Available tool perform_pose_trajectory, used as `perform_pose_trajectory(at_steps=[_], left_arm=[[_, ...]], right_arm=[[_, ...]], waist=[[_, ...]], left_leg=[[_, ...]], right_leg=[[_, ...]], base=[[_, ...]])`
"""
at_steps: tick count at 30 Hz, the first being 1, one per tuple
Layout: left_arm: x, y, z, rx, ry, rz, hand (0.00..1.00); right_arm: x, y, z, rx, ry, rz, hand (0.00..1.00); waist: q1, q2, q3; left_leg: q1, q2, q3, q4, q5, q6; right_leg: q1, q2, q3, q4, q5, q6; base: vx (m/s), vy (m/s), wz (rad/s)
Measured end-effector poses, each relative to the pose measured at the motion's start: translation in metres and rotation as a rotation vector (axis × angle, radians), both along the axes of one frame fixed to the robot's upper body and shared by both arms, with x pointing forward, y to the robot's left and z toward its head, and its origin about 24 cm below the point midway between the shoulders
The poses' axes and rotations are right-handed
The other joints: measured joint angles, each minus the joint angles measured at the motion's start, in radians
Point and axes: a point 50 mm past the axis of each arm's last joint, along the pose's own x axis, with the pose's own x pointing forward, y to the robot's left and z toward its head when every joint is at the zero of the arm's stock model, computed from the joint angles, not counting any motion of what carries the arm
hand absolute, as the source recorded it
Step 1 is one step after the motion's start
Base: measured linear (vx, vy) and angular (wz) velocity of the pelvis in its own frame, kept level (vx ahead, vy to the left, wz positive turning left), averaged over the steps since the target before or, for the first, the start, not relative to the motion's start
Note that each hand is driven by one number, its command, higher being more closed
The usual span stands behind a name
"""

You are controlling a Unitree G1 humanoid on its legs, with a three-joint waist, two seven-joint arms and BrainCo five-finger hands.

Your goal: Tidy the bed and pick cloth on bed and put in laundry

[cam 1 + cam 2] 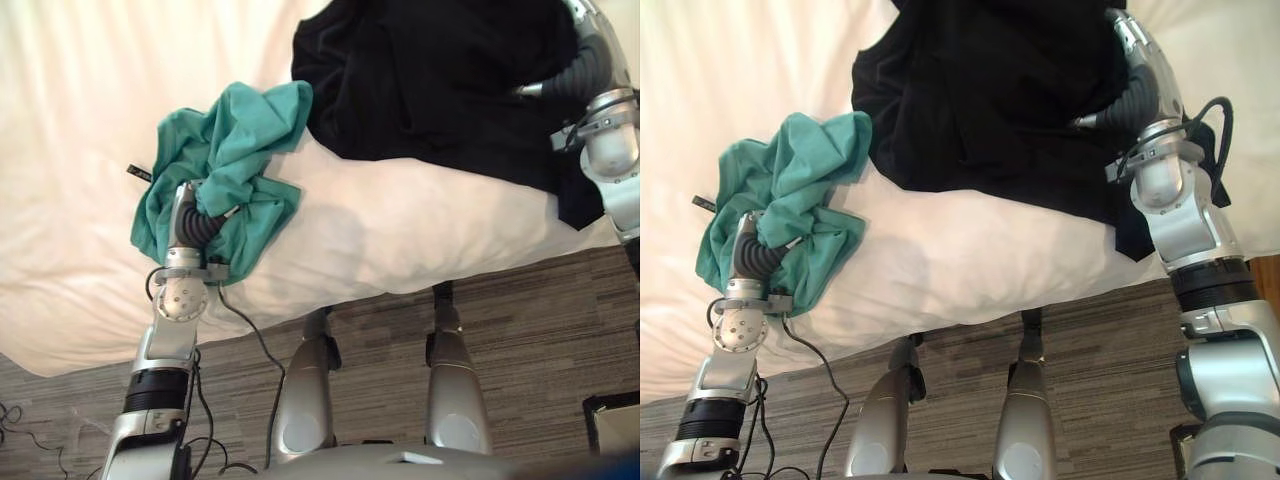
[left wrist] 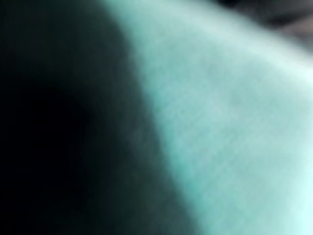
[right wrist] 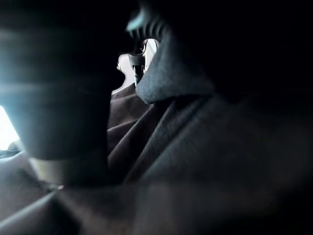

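Note:
A crumpled teal cloth lies on the white bed near its front edge. My left hand is pushed into the folds from below, and the teal cloth sits right against it in the left wrist view. A larger black cloth is spread on the bed to the right of the teal one, touching it and hanging a little over the edge. My right hand reaches over the black cloth's right side and lies open on the fabric. Dark folds of the black cloth show in the right wrist view.
The bed's front edge runs across the middle of the view, with grey striped floor below it. A small black tag lies on the sheet left of the teal cloth. A dark framed object stands on the floor at the lower right.

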Motion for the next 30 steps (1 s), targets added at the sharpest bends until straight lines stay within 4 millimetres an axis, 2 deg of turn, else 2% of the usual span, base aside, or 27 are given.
perform_pose_trajectory(at_steps=[3, 6, 9, 10, 11, 12, 15, 16, 18, 21, 23, 24, 26, 30], left_arm=[[-0.007, 0.005, 0.0, -0.003, -0.004, 0.014, 1.0], [-0.01, 0.005, -0.005, -0.002, 0.016, 0.016, 1.0], [-0.012, 0.004, -0.025, -0.02, 0.094, 0.016, 1.0], [-0.012, 0.004, -0.027, -0.021, 0.108, 0.014, 1.0], [-0.011, 0.002, -0.04, -0.028, 0.165, 0.008, 1.0], [-0.011, 0.002, -0.045, -0.037, 0.186, 0.011, 1.0], [-0.01, -0.005, -0.071, -0.088, 0.303, 0.025, 1.0], [-0.01, -0.005, -0.075, -0.098, 0.326, 0.034, 1.0], [-0.01, -0.008, -0.096, -0.113, 0.435, 0.06, 1.0], [-0.013, -0.011, -0.114, -0.136, 0.518, 0.081, 1.0], [-0.018, -0.015, -0.131, -0.171, 0.601, 0.1, 1.0], [-0.019, -0.016, -0.134, -0.176, 0.615, 0.101, 1.0], [-0.024, -0.02, -0.147, -0.184, 0.682, 0.105, 1.0], [-0.032, -0.024, -0.162, -0.265, 0.751, 0.137, 1.0]], right_arm=[[0.0, 0.002, 0.005, 0.008, -0.01, 0.015, 1.0], [0.001, 0.001, -0.013, 0.038, 0.044, 0.026, 1.0], [0.002, 0.005, -0.063, 0.163, 0.146, 0.048, 1.0], [0.002, 0.006, -0.071, 0.183, 0.163, 0.05, 1.0], [0.0, 0.009, -0.102, 0.267, 0.229, 0.051, 1.0], [-0.002, 0.01, -0.112, 0.301, 0.25, 0.049, 1.0], [-0.017, 0.025, -0.18, 0.474, 0.413, 0.051, 1.0], [-0.021, 0.027, -0.191, 0.519, 0.435, 0.043, 1.0], [-0.036, 0.036, -0.235, 0.64, 0.55, 0.005, 1.0], [-0.047, 0.043, -0.264, 0.708, 0.64, -0.027, 1.0], [-0.058, 0.043, -0.288, 0.77, 0.72, -0.07, 1.0], [-0.06, 0.041, -0.292, 0.78, 0.732, -0.079, 1.0], [-0.077, 0.04, -0.314, 0.862, 0.799, -0.115, 1.0], [-0.097, 0.047, -0.34, 1.003, 0.888, -0.14, 1.0]], waist=[[0.011, 0.006, -0.005], [0.027, -0.007, -0.028], [0.029, -0.033, -0.079], [0.029, -0.035, -0.084], [0.03, -0.053, -0.107], [0.03, -0.058, -0.117], [0.029, -0.091, -0.155], [0.027, -0.095, -0.159], [0.025, -0.117, -0.208], [0.026, -0.124, -0.245], [0.022, -0.118, -0.272], [0.022, -0.117, -0.279], [0.016, -0.135, -0.316], [0.013, -0.16, -0.339]], left_leg=[[-0.016, 0.02, 0.002, 0.0, 0.002, -0.001], [-0.018, 0.034, 0.002, 0.0, 0.007, -0.007], [0.007, 0.037, 0.0, 0.001, 0.01, -0.006], [0.015, 0.037, 0.0, 0.001, 0.01, -0.006], [0.046, 0.037, 0.0, 0.001, 0.01, -0.006], [0.058, 0.036, 0.0, 0.001, 0.01, -0.006], [0.135, 0.033, 0.003, 0.002, 0.01, -0.006], [0.152, 0.031, 0.003, 0.002, 0.01, -0.006], [0.202, 0.026, 0.005, 0.002, 0.007, -0.008], [0.242, 0.026, 0.007, 0.002, -0.011, -0.009], [0.303, 0.025, 0.028, 0.002, -0.068, -0.007], [0.313, 0.025, 0.032, 0.002, -0.081, -0.008], [0.35, 0.008, 0.043, 0.002, -0.117, -0.009], [0.416, -0.006, 0.06, 0.001, -0.137, -0.011]], right_leg=[[-0.015, 0.02, -0.005, 0.0, 0.007, -0.005], [-0.015, 0.033, -0.011, 0.002, 0.008, -0.007], [0.02, 0.035, -0.033, 0.002, 0.004, -0.012], [0.03, 0.035, -0.039, 0.002, 0.002, -0.015], [0.067, 0.034, -0.049, 0.001, -0.004, -0.018], [0.081, 0.033, -0.052, 0.0, -0.008, -0.019], [0.174, 0.03, -0.074, -0.002, -0.032, -0.027], [0.195, 0.028, -0.079, -0.001, -0.041, -0.027], [0.251, 0.024, -0.092, 0.007, -0.073, -0.03], [0.291, 0.024, -0.094, 0.012, -0.087, -0.03], [0.341, 0.021, -0.092, 0.015, -0.1, -0.02], [0.349, 0.021, -0.091, 0.014, -0.102, -0.019], [0.386, 0.004, -0.086, 0.002, -0.105, -0.013], [0.446, -0.01, -0.074, -0.021, -0.106, -0.011]], base=[[-0.04, -0.016, -0.05], [0.0, 0.0, 0.0], [0.04, -0.027, 0.08], [0.07, -0.028, 0.16], [0.06, -0.023, 0.14], [0.08, -0.028, 0.19], [0.07, -0.027, 0.16], [0.08, -0.037, 0.2], [0.06, -0.028, 0.19], [0.03, -0.007, 0.03], [0.03, 0.039, -0.08], [0.04, 0.065, -0.09], [0.05, 0.066, -0.06], [0.05, 0.028, -0.1]])
